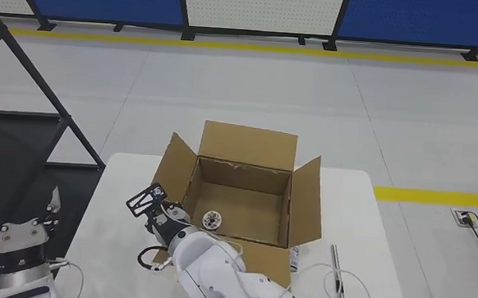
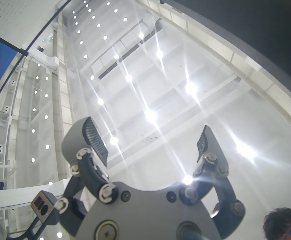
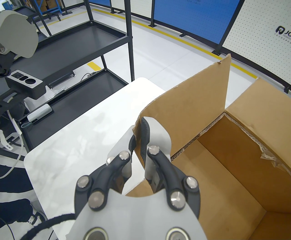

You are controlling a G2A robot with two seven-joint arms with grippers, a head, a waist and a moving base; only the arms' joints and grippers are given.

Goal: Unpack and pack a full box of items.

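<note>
An open brown cardboard box stands on the white table with its flaps spread. A small round item lies on the box floor near the left wall. My right gripper is shut on the lower edge of the box's left flap, one finger on each face of the cardboard; from above it sits at the box's near left corner. My left gripper is open, holds nothing, and points up at the ceiling lights; it is off the table's left side.
A black metal shelf rack stands just left of the table. A thin metal rod and a small white object lie on the table right of the box's front. Bare tabletop lies left of the box.
</note>
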